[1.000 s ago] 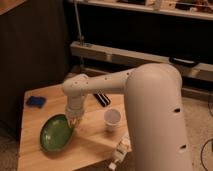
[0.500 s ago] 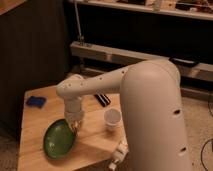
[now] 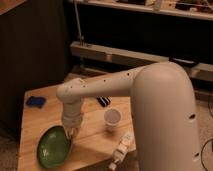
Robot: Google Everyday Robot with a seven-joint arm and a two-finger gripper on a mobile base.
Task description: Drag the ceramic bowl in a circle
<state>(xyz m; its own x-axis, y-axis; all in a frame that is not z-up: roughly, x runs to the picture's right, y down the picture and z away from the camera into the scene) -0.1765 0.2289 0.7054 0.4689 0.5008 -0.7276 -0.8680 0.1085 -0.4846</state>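
Note:
The ceramic bowl (image 3: 53, 147) is a wide, shallow, glossy green bowl with a darker rim, held up over the front left of the wooden table (image 3: 92, 139). My gripper (image 3: 71, 132) comes down from the white arm and sits on the bowl's right rim. The arm leaves the wrist in view. A small white cup (image 3: 112, 119) stands to the right of the bowl, apart from it.
A blue object (image 3: 35, 101) lies at the table's back left corner. A dark striped item (image 3: 103, 100) lies behind the cup. A white bottle-like object (image 3: 121, 148) lies near the front right edge. Dark cabinets and a shelf stand behind the table.
The bowl has moved with my gripper toward the table's front edge and slightly to the left. The cup has not moved.

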